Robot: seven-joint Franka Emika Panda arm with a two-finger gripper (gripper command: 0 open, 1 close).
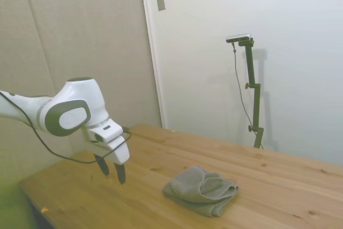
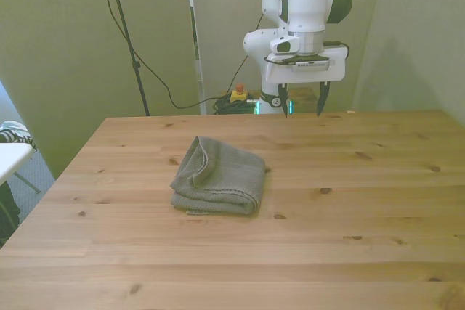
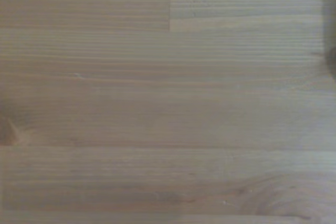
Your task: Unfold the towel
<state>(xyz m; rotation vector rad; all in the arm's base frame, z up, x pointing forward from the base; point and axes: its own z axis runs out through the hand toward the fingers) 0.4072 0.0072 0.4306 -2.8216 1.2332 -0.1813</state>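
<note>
Clearly unstarted: the gripper (image 2: 298, 99) hovers with fingers spread, empty, while the folded towel (image 2: 218, 177) lies on the wooden table (image 2: 363, 252) at its seven o'clock. Next, likely reaching for a loose edge.

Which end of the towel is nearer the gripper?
The smoother end of the towel, toward the front view's right, lies nearer the open gripper.

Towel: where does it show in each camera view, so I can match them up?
Side view: the towel lies folded, lower middle, right of the open gripper.
Front view: centre-left on the table, nearer than the gripper.
Wrist view: not in it; only bare wood.
Shared landmark: the gripper.
</note>
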